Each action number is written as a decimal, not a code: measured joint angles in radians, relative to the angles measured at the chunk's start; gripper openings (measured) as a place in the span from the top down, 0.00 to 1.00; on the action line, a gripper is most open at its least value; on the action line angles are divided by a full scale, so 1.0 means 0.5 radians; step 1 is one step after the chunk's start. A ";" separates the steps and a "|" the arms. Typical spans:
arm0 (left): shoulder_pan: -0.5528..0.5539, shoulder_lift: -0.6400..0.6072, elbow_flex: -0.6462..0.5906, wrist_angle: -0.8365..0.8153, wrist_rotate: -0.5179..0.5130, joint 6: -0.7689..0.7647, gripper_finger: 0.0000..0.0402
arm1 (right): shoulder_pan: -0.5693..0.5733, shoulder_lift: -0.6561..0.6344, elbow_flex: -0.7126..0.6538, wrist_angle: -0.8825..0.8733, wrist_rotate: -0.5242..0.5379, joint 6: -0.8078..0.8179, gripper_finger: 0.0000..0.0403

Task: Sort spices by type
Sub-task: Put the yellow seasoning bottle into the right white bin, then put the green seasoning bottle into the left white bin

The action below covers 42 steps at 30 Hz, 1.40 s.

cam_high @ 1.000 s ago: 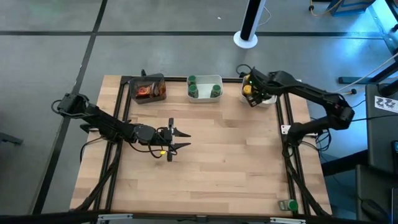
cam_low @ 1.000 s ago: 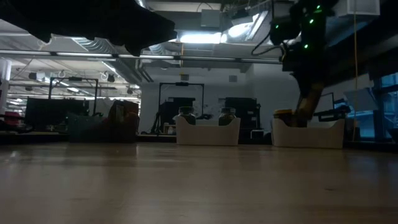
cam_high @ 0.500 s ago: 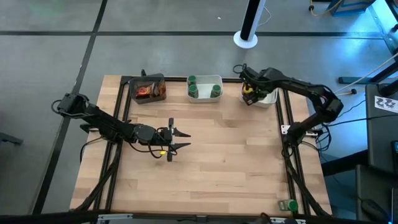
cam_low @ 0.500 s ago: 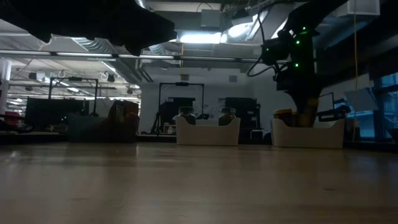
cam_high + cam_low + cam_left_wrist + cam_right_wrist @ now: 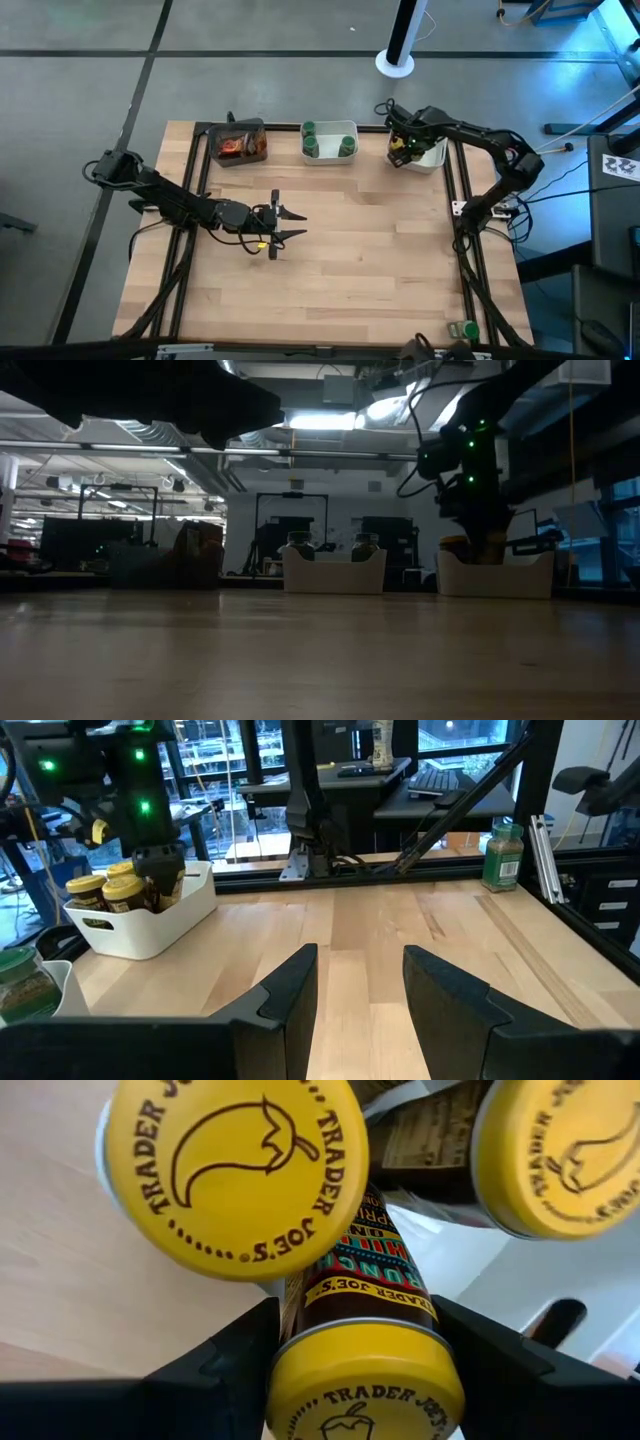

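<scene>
My right gripper (image 5: 402,148) points down into the white tray (image 5: 432,157) at the table's far right, shut on a yellow-lidded spice jar (image 5: 365,1370). Three more yellow-lidded jars (image 5: 235,1170) (image 5: 560,1150) stand close beside it in that tray. The middle white tray (image 5: 329,128) holds green-lidded jars (image 5: 310,148). The dark tray (image 5: 238,128) at the far left holds reddish-brown jars (image 5: 232,147). My left gripper (image 5: 295,224) hovers open and level over the middle of the table, with nothing between its fingers. My right gripper pinches the jar between its two fingers, on opposite sides of the body just below the lid (image 5: 340,1295). The fingers come from above, pointing down along the jar. The jar is upright, lid up; whether its base rests on the tray floor is hidden.
A lone green-lidded jar (image 5: 463,329) stands at the table's near right corner, also seen in the left wrist view (image 5: 502,850). Bare wood (image 5: 370,260) stretches between the trays and the near edge. Black frame rails (image 5: 470,280) run along the table's sides.
My right gripper has come down into the far right tray with the yellow-lidded jar and tipped more steeply downward, keeping its hold. The jar now sits low among the other yellow-lidded jars.
</scene>
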<state>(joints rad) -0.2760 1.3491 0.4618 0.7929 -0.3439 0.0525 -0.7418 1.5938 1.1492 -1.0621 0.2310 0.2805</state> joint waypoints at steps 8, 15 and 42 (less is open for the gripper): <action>0.000 0.000 0.000 -0.005 0.000 0.000 0.67 | 0.002 0.040 0.000 0.045 -0.015 -0.068 0.37; 0.000 0.000 0.000 -0.011 0.000 0.000 0.67 | 0.003 0.041 0.000 0.088 0.040 -0.107 0.36; 0.005 0.000 0.000 -0.008 0.001 0.003 0.67 | 0.208 -0.125 0.424 -0.515 0.039 -0.064 0.17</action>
<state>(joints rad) -0.2736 1.3491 0.4618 0.7887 -0.3435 0.0541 -0.6376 1.5311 1.3611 -1.3196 0.2506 0.2486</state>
